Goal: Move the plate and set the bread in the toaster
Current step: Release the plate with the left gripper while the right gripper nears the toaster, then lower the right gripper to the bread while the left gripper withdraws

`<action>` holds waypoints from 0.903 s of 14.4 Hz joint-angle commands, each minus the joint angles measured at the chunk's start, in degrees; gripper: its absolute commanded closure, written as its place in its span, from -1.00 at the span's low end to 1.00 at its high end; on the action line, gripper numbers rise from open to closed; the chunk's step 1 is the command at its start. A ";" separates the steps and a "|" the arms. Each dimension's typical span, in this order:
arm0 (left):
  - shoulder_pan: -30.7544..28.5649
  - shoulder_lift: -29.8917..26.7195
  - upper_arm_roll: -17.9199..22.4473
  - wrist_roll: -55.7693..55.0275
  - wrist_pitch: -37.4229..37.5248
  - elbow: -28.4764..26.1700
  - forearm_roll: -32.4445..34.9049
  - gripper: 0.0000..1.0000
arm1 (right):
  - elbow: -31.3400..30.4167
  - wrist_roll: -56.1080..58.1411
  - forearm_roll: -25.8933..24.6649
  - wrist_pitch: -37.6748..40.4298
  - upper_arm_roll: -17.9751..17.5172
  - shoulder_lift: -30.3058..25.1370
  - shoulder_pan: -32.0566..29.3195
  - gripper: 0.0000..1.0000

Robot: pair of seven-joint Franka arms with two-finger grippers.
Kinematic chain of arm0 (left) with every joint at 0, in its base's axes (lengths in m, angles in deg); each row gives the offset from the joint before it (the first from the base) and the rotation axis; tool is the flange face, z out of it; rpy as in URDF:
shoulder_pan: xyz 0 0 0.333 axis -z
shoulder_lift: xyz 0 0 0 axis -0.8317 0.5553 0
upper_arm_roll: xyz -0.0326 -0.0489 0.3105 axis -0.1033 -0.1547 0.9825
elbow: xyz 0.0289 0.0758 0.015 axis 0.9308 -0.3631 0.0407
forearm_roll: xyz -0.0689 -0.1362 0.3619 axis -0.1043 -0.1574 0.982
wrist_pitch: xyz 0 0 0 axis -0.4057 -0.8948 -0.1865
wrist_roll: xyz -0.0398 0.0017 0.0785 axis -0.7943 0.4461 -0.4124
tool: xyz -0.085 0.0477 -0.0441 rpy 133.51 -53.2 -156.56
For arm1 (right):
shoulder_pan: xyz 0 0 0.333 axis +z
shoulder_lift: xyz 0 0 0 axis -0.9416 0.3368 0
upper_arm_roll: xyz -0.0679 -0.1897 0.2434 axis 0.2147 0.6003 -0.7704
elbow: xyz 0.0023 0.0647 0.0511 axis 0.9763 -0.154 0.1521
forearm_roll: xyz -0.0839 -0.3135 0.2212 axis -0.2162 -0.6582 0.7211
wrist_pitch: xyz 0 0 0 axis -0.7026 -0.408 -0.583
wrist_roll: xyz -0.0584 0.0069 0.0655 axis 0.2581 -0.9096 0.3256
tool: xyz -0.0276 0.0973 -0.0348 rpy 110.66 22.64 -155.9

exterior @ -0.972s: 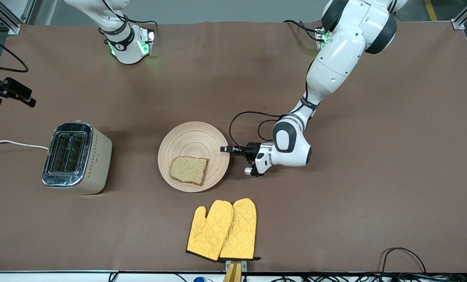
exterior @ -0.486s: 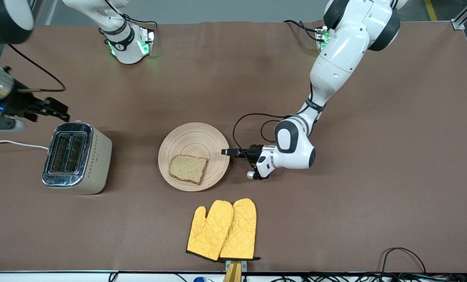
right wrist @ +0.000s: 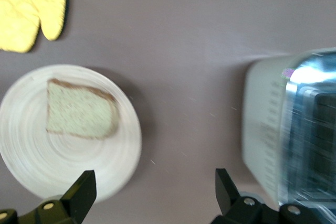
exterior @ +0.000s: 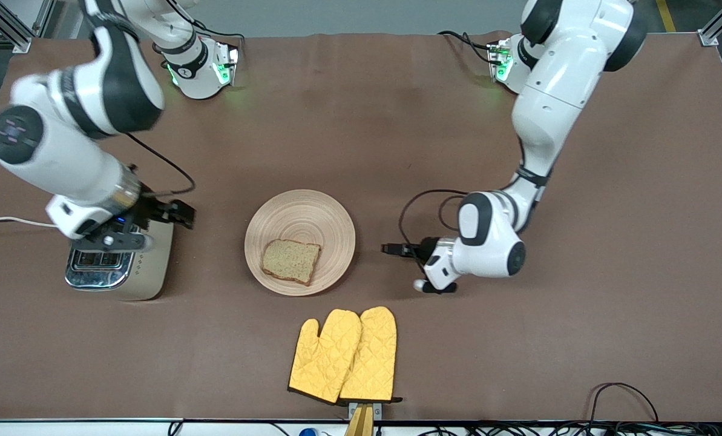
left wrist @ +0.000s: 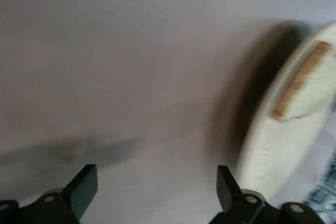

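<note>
Plate (exterior: pixel 300 218): pale wood, matt, ring grain. Bread (exterior: pixel 291 261): coarse, grainy crumb, darker crust. Toaster (exterior: pixel 146 275): glossy chrome top, smooth cream sides. Oven mitts (exterior: pixel 344 356): yellow quilted cloth. Table (exterior: pixel 578 339): matt brown cover.

Sitting on the brown table (exterior: pixel 397 121): one plate (exterior: pixel 300 212), round and pale wood. Lying on that plate: one slice of bread (exterior: pixel 290 261). Standing toward the right arm's end: one toaster (exterior: pixel 149 266), showing two slots in its chrome top, trailing one white cord (exterior: pixel 9 220). Lying nearest the front camera: two yellow oven mitts (exterior: pixel 344 356), side by side and overlapping. Reaching over it all: two arms, carrying one left gripper (exterior: pixel 391 248) and one right gripper (exterior: pixel 182 214), two fingers apiece, spread apart on both.
</note>
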 commanded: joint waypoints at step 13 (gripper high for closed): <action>-10.72 -26.98 0.03 -22.59 30.58 8.33 36.47 -1.00 | -7.68 -5.55 1.64 -26.65 0.52 16.26 8.78 -0.39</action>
